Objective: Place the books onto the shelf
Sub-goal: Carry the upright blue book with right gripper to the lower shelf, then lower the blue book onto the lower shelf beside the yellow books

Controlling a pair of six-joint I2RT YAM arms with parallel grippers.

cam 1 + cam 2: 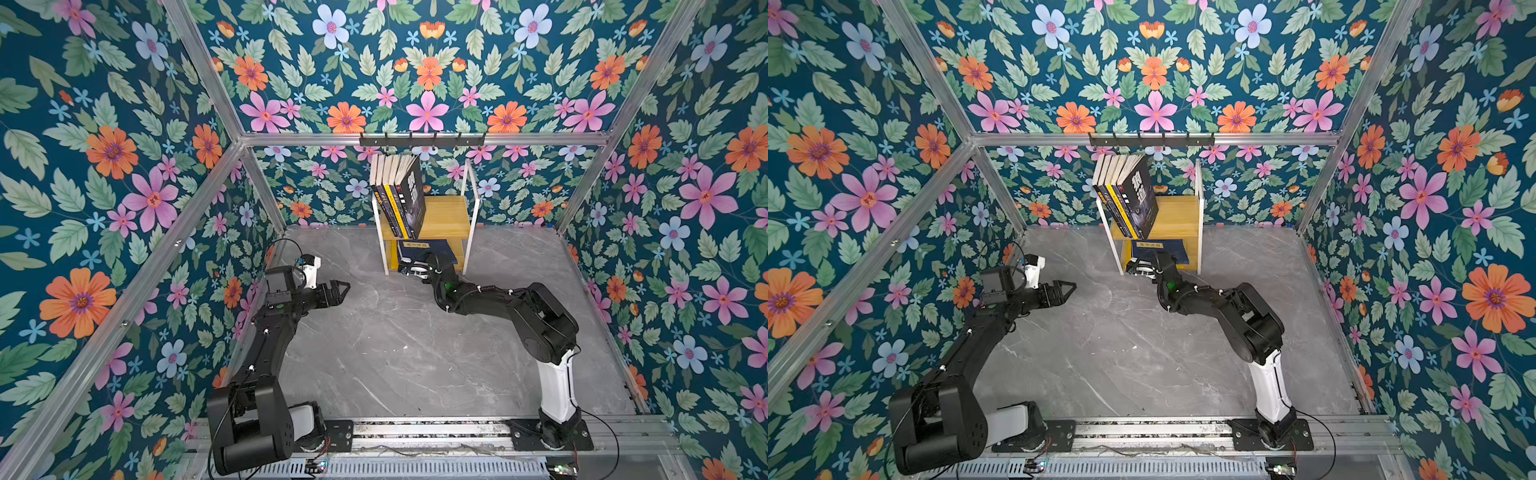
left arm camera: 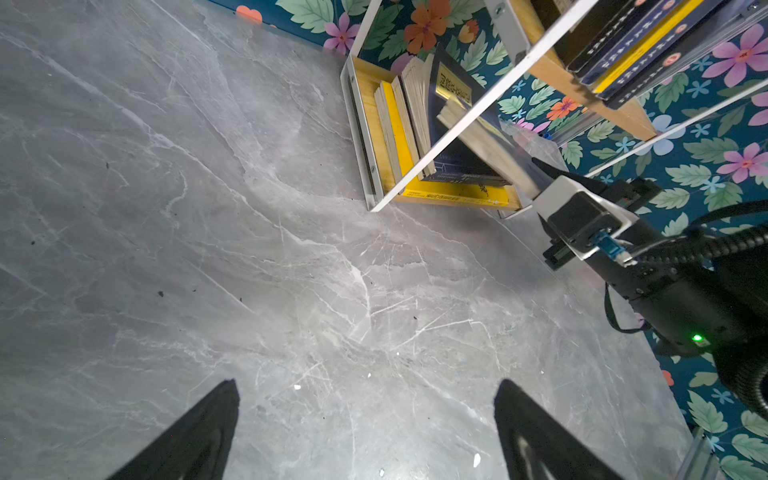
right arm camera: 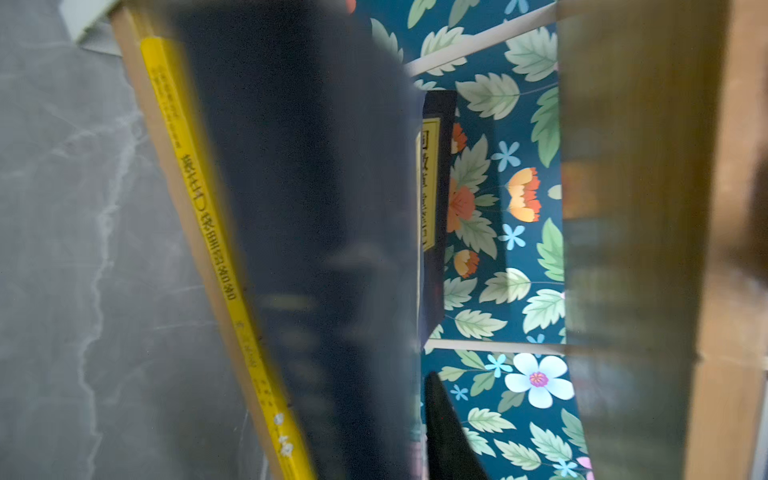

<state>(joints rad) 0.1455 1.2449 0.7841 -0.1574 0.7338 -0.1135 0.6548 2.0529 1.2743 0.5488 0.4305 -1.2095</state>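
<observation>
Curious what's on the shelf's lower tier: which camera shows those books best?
The left wrist view: the lower-tier books show side by side, yellow and navy distinct. Both top views catch only a navy cover under the upper board, partly behind the right arm. The right wrist view is too close: a yellow spine, blurred dark cover.

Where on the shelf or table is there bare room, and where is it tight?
Bare: the right half of the shelf's upper board, between the leaning books and the white post; and the grey table between the arms. Tight: the lower tier, where stacked books lie and the right gripper reaches in.
</observation>
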